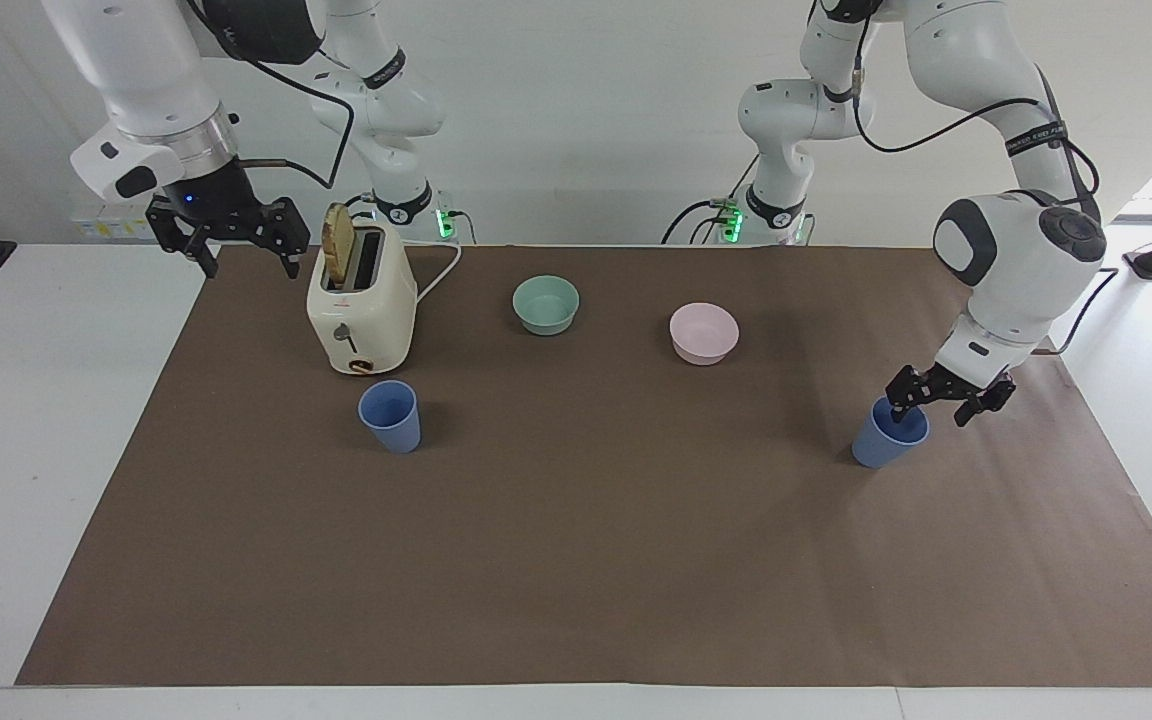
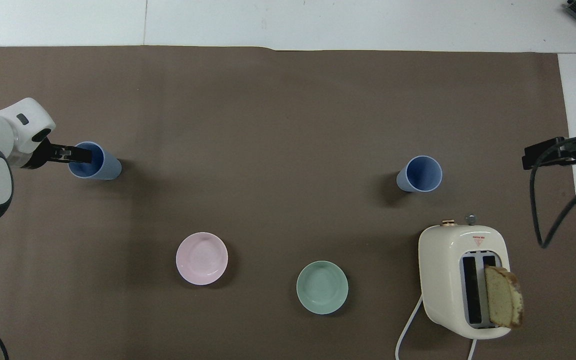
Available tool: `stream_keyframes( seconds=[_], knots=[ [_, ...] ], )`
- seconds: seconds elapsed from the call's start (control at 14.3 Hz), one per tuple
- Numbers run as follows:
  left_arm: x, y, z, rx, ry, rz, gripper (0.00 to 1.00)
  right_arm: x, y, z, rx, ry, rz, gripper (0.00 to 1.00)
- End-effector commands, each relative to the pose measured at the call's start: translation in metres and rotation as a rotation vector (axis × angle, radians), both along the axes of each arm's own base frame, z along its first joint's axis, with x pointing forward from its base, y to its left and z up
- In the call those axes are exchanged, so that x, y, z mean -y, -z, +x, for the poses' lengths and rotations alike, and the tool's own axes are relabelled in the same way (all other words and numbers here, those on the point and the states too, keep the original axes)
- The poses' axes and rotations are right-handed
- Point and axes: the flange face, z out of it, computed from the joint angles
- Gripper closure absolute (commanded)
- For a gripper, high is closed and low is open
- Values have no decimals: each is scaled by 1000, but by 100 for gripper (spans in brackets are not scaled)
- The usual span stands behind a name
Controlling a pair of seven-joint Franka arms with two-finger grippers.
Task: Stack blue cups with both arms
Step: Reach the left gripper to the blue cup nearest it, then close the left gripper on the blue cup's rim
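1. I see the brown sheet (image 1: 576,560) over the table as matt paper, smooth apart from faint creases.
2. The blue cup (image 1: 886,445) that the left gripper's (image 1: 936,402) fingers straddle at the rim looks like matt plastic; the second blue cup (image 1: 391,417), well apart from either gripper's fingers, has the same dull finish.
3. Both grippers, the right gripper (image 1: 241,250) included, look to me like matt black plastic or metal; I cannot tell which.
4. The arm shells (image 1: 1021,250) are glossy white plastic.
5. The toaster (image 1: 361,310) has a smooth cream shell with a soft sheen.
6. The mint bowl (image 1: 546,305) and pink bowl (image 1: 704,334) look smooth and matt.
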Motion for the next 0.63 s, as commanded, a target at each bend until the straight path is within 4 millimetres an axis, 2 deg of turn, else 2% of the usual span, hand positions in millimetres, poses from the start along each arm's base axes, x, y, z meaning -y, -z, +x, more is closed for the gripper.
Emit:
stream_keyframes(
  seconds=[0.0, 0.21, 0.42, 0.56],
  knots=[
    [-7, 9, -7, 13, 2, -13, 10, 1, -3, -1, 8, 19, 14, 0],
    [-6, 9, -6, 17, -1, -17, 58, 1, -3, -1, 8, 17, 14, 0],
    [-1, 9, -7, 5, 3, -19, 97, 1, -3, -1, 8, 17, 14, 0],
    [1, 9, -7, 0, 4, -20, 100, 1, -3, -1, 8, 19, 14, 0]
  ],
)
